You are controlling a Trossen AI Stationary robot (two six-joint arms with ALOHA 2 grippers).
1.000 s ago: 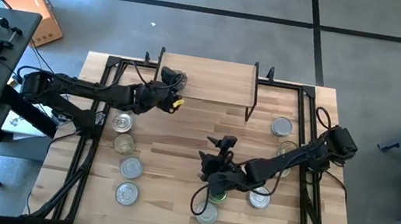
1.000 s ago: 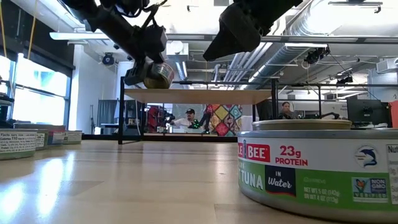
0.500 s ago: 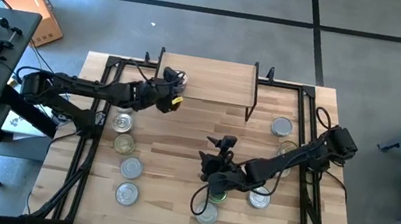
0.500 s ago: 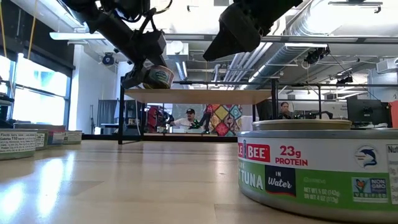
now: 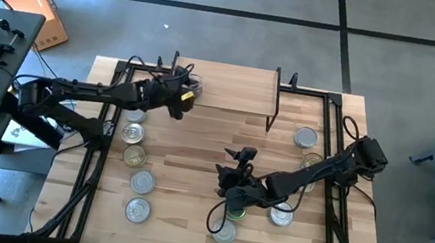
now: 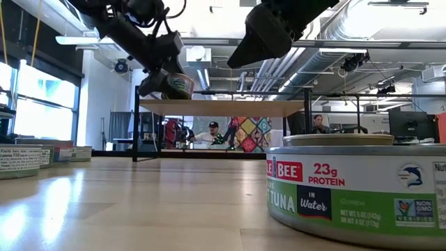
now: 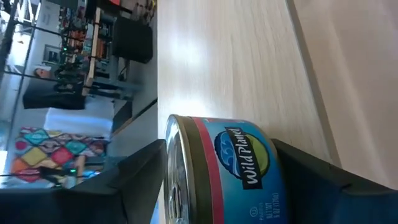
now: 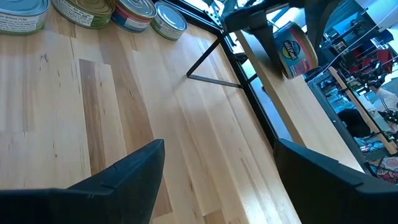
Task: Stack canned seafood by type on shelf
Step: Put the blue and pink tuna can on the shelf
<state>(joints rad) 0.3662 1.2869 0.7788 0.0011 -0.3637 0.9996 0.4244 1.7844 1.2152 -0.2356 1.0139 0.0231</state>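
Note:
My left gripper (image 5: 182,93) is at the left end of the shelf (image 5: 231,85), shut on a blue-labelled tin (image 7: 217,177) with a red band under its silvery lid. The low view puts the tin (image 6: 178,85) just above the shelf's wooden top (image 6: 223,107). I cannot tell whether it touches the wood. My right gripper (image 8: 219,146) hangs open over the middle of the table (image 5: 227,174) with nothing between its fingers. Several tins stand in a row on the table's left part (image 5: 135,156), and others stand on its right part (image 5: 306,137). My left gripper pinches the tin between its two fingers, one on the lid (image 7: 169,180) and the other on the bottom end (image 7: 273,168). The wrist is rolled, so the fingers come in roughly level from the table's left. The tin sits about upright, lid up.
A green tuna tin (image 6: 355,188) stands close in front of the low camera. Two tins (image 5: 230,213) sit under and near my right gripper, and another (image 5: 281,216) is beside them. The shelf's black legs (image 5: 272,112) stand on the table. Black frame rails run along the table's sides.
My left gripper has kept the tin over the shelf's left end and has rolled its wrist. The tin, first tipped with its lid facing the near side, now stands about upright.

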